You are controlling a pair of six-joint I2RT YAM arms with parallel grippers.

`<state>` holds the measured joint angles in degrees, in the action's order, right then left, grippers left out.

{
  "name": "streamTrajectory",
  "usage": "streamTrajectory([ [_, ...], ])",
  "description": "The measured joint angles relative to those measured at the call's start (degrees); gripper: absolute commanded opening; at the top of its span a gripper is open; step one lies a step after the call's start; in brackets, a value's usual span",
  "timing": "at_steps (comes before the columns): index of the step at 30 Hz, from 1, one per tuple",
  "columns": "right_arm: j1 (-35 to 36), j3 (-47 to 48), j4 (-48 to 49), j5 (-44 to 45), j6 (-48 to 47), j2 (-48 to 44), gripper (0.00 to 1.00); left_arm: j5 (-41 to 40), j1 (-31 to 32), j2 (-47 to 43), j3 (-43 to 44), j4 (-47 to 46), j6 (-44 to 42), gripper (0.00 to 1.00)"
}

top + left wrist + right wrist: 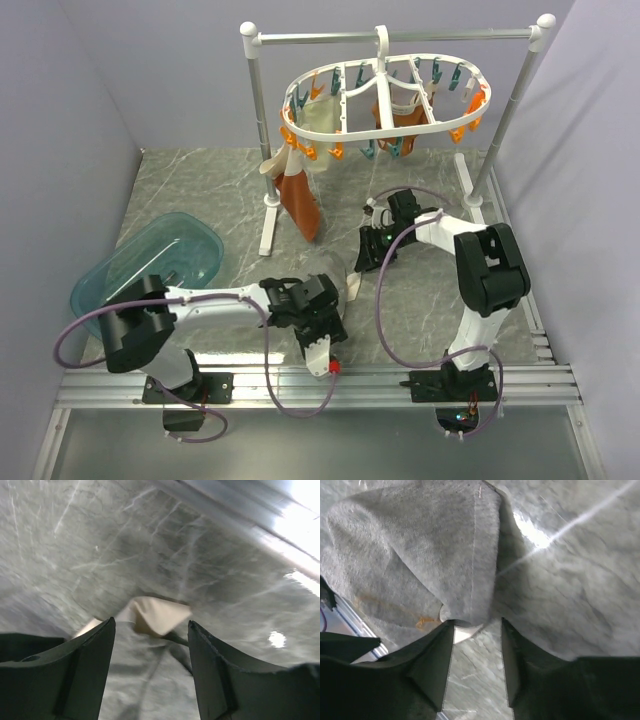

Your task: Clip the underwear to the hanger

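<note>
Pickup step. Underwear (420,555) lies on table between your arms, well short of hanger (383,80). Your right gripper (477,622) sits narrowly parted at grey edge; left gripper (150,622) wide, empty. Next: pinch edge, lift to peg.

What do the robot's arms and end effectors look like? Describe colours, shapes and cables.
The left arm and right arm have white links, bulky black joints and looping purple cables. The left end effector and right end effector each have two dark wedge-shaped fingers.
</note>
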<state>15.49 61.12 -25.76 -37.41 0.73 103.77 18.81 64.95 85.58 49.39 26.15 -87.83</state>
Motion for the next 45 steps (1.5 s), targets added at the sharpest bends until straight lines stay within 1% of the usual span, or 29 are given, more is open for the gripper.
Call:
streamTrajectory([
  [1, 0.2, 0.4, 0.1, -0.3, 0.3, 0.6, 0.45, -0.8, 0.4, 1.0, 0.5, -0.5, -1.0, 0.65],
  [2, 0.3, 0.8, 0.2, -0.8, 0.5, 1.3, 0.37, -1.7, 0.8, 2.0, 1.1, -0.9, -1.9, 0.63],
  [4, 0.4, 1.4, 0.2, -1.5, 0.9, 2.6, 0.31, -3.8, 1.7, 3.9, 2.4, -1.9, -3.6, 0.61],
  [5, 0.4, 1.7, 0.0, -1.9, 1.1, 3.3, 0.22, -5.2, 2.3, 5.0, 3.2, -1.9, -4.3, 0.55],
  [6, 0.4, 2.0, -0.2, -2.3, 1.0, 3.8, 0.17, -6.6, 2.8, 6.4, 4.1, -2.0, -4.8, 0.51],
  [7, 0.4, 2.2, -0.4, -2.5, 1.1, 4.0, 0.12, -7.7, 3.1, 7.5, 4.8, -1.9, -5.3, 0.43],
  [8, 0.4, 2.4, -0.6, -2.7, 1.0, 4.1, 0.04, -8.8, 3.4, 8.7, 5.4, -1.9, -5.6, 0.37],
  [9, 0.4, 2.5, -1.0, -2.7, 0.8, 4.0, 0.00, -10.1, 3.6, 9.7, 5.7, -1.9, -5.9, 0.30],
  [10, 0.4, 2.6, -1.4, -2.7, 0.6, 3.9, 0.00, -11.1, 3.7, 10.3, 5.7, -1.7, -6.0, 0.16],
  [13, 0.3, 2.6, -3.2, -2.4, 0.2, 2.7, 0.00, -12.9, 3.7, 10.5, 5.7, -0.7, -5.2, 0.04],
  [15, -0.3, 2.6, -5.5, -1.8, -1.1, 0.2, 0.00, -12.7, 3.7, 9.5, 5.7, 0.6, -3.4, 0.02],
  [17, -1.5, 2.6, -7.9, -1.1, -2.6, -3.1, 0.00, -11.3, 3.7, 6.7, 5.7, 2.5, -0.4, 0.00],
  [19, -3.3, 2.6, -10.3, 0.0, -4.2, -6.9, 0.00, -8.9, 3.3, 1.7, 5.7, 4.3, 3.0, 0.00],
  [22, -6.4, 2.6, -14.2, 2.5, -6.9, -11.5, 0.00, -4.3, 1.8, -8.9, 5.6, 6.3, 8.5, 0.00],
  [24, -7.7, 2.6, -17.0, 3.9, -8.2, -12.6, 0.00, -1.2, 0.1, -15.6, 5.7, 6.4, 12.5, 0.00],
  [27, -7.9, 2.5, -20.6, 5.2, -9.4, -12.4, 0.00, 3.6, -3.8, -20.0, 5.6, 6.5, 18.3, 0.00],
  [29, -7.6, 2.5, -22.1, 5.5, -9.6, -11.4, 0.00, 7.2, -7.2, -19.6, 5.4, 6.2, 22.1, 0.00],
  [31, -7.5, 3.2, -23.1, 5.7, -9.6, -8.7, 0.00, 10.8, -10.8, -16.8, 5.3, 6.0, 26.3, 0.00],
  [35, -7.5, 7.9, -23.6, 6.4, -9.1, 0.8, 0.00, 18.4, -18.8, -6.2, 5.7, 3.2, 36.4, 0.00],
  [39, -7.6, 12.9, -22.9, 6.2, -7.4, 7.3, 0.01, 22.6, -24.8, 0.3, 5.8, -1.4, 45.7, 0.00],
  [41, -7.6, 14.4, -22.8, 6.1, -6.8, 7.7, 0.06, 23.7, -27.2, 1.4, 6.1, -3.7, 49.7, 0.00],
  [42, -7.6, 15.0, -22.7, 6.1, -6.8, 7.6, 0.11, 24.0, -28.0, 1.7, 6.4, -4.5, 51.0, 0.00],
  [43, -7.6, 15.6, -22.3, 6.0, -7.1, 7.3, 0.20, 24.1, -28.8, 2.2, 6.9, -5.1, 52.3, 0.01],
  [44, -7.7, 15.7, -21.9, 5.9, -7.5, 6.8, 0.25, 24.5, -29.6, 3.0, 7.4, -6.1, 53.7, 0.02],
  [45, -7.9, 15.7, -21.6, 5.8, -8.1, 5.9, 0.38, 24.6, -30.1, 3.6, 7.8, -6.6, 54.6, 0.07],
])
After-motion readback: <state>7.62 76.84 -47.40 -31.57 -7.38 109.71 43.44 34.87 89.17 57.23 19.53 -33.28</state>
